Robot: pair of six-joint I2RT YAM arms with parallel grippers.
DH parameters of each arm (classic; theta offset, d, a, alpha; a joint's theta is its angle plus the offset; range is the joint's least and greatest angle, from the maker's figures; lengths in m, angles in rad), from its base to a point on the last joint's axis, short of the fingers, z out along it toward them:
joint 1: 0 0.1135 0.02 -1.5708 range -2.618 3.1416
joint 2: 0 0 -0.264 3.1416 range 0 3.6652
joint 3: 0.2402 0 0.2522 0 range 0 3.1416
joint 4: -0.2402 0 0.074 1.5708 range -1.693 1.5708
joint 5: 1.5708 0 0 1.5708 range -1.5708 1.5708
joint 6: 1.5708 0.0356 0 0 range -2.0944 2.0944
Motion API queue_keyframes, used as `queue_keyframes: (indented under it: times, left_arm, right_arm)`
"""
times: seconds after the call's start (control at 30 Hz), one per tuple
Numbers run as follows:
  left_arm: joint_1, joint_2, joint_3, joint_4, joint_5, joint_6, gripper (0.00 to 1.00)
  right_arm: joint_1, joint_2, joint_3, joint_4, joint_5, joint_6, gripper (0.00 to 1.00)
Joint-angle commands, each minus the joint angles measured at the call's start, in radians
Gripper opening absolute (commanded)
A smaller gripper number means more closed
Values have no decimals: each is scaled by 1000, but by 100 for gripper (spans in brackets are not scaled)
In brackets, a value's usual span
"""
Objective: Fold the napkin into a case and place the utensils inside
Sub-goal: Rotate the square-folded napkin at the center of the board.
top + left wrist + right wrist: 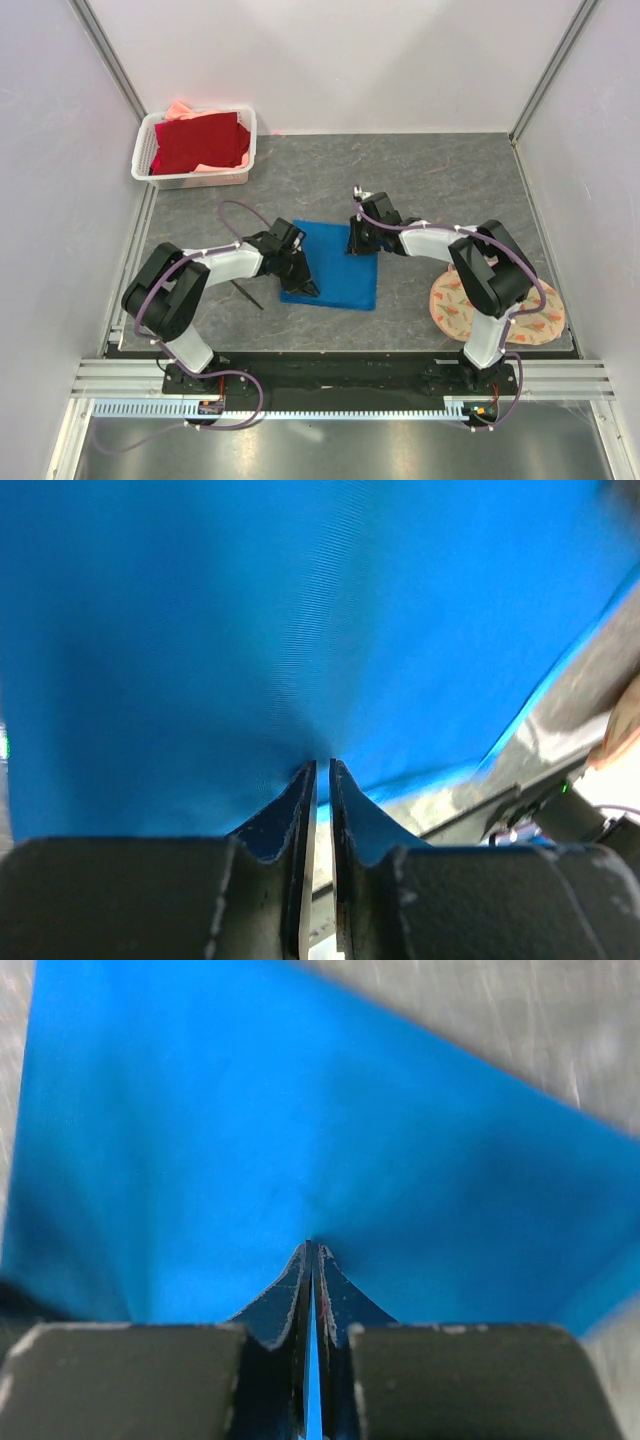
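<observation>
- L gripper (pixel 306 286): pinching napkin (pixel 335 265) at its near-left edge, jaws nearly together.
- R gripper (pixel 357 246): pressed tight on napkin's far-right edge.
- Napkin: flat on table (pixel 450 180).
- Utensil (pixel 246 294): just left of napkin, not touching.

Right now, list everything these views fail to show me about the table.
- Utensils: top view, only one thin dark stick shows, too small to identify, one end cut off by the left arm.
- Napkin: both wrist views, blue fills the blurred frame, so its layers cannot be counted.
- Peach mat: top view, partly hidden by the right arm.
</observation>
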Motion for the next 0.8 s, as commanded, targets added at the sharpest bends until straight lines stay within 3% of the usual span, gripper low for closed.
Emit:
queue_keyframes:
  times: [0.0, 0.1, 0.23, 0.43, 0.57, 0.77]
  left_arm:
    - [-102, -22, -25, 61, 19, -114, 17]
    - [-142, -16, 6, 73, 44, -134, 17]
    - [-142, -62, 64, 33, 3, -115, 18]
    - [-95, -85, 106, -36, -34, -39, 18]
    - [-40, -71, 101, -45, -51, 20, 18]
    - [-33, -6, 83, -22, -54, 32, 17]
  right_arm:
    - [4, 93, 156, -22, 36, -80, 9]
    - [4, 110, 258, -111, 38, -114, 11]
    - [4, 24, 260, -177, 42, -106, 16]
    - [5, -100, 72, -147, -51, -45, 27]
    - [10, -168, -74, -104, -58, -11, 27]
    - [10, -165, -129, -51, -45, -5, 27]
